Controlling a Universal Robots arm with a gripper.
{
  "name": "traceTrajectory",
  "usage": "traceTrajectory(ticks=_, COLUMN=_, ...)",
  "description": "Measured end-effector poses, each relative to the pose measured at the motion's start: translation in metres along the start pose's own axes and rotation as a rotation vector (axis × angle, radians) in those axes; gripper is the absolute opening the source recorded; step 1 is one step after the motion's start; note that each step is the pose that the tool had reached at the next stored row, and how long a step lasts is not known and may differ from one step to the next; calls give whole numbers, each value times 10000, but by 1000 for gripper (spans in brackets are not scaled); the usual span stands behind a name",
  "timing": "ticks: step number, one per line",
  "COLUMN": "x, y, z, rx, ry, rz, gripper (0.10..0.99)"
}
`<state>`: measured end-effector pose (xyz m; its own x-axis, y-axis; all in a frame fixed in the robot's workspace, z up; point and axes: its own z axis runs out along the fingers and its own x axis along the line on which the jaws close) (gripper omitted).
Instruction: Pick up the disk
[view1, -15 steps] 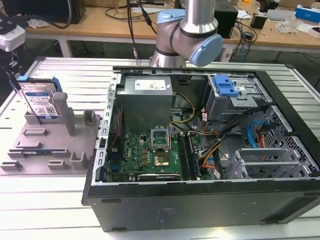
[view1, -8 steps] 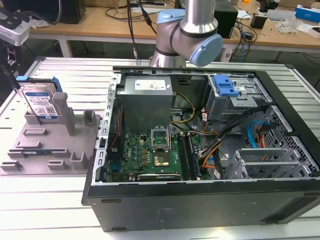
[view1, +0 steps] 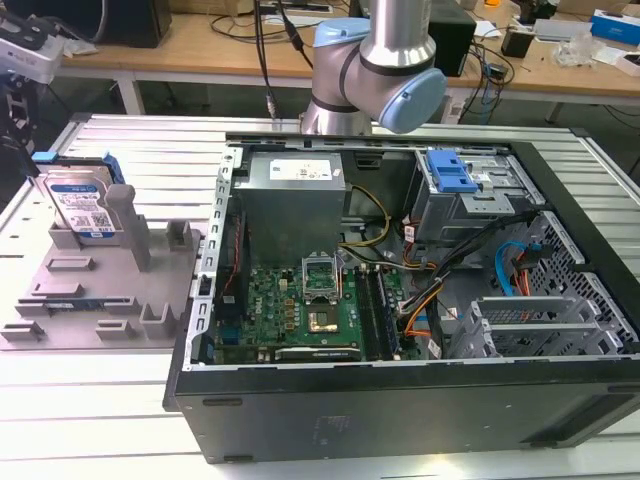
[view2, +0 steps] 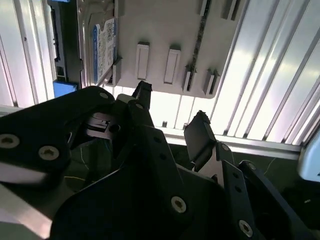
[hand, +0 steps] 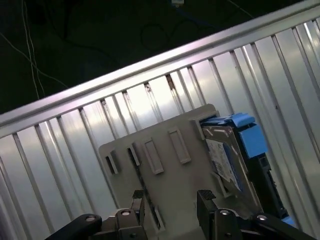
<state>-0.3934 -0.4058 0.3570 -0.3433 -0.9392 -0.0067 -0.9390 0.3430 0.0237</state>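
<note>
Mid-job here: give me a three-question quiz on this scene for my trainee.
1. True or false: the end effector is shut on the disk.
2. Fill in: in the exterior view, the disk stands to the exterior view's ____ of the computer case.
3. The disk rests in: A) the computer case, B) the grey fixture, C) the end effector.

Key: 1 false, its fingers are apart and empty; 2 left; 3 B.
</note>
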Motion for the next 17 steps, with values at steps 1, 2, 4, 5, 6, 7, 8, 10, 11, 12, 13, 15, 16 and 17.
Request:
traceTrajectory(ticks=1, x=0, y=0, z=2, rx=16, ry=2, rz=-334, gripper=541)
traceTrajectory(ticks=2, x=0, y=0, z=2, rx=23, ry=4, rz=-490, gripper=541)
traceTrajectory(ticks=4, x=0, y=0, z=3, rx=45, ry=8, rz=-947, gripper=541)
traceTrajectory(ticks=5, x=0, y=0, z=4, rx=53, ry=10, rz=-1120, gripper=541)
traceTrajectory(ticks=6, x=0, y=0, z=6, rx=70, ry=13, rz=-1405, gripper=541)
traceTrajectory(ticks=7, x=0, y=0, z=7, rx=80, ry=14, rz=-1543, gripper=541)
traceTrajectory(ticks=8, x=0, y=0, z=9, rx=97, ry=18, rz=-1741, gripper=541)
traceTrajectory(ticks=10, x=0, y=0, z=16, rx=156, ry=35, rz=-2336, gripper=541)
traceTrajectory(ticks=11, x=1, y=0, z=19, rx=172, ry=38, rz=-2463, gripper=541)
traceTrajectory(ticks=12, x=0, y=-1, z=21, rx=186, ry=44, rz=-2571, gripper=541)
traceTrajectory(ticks=13, x=0, y=-1, z=21, rx=187, ry=45, rz=-2611, gripper=541)
traceTrajectory(ticks=15, x=0, y=-1, z=21, rx=186, ry=46, rz=-2653, gripper=541)
traceTrajectory(ticks=16, x=-28, y=10, z=24, rx=192, ry=48, rz=-2656, gripper=541)
traceTrajectory(ticks=17, x=-102, y=36, z=25, rx=192, ry=77, rz=-2660, gripper=541)
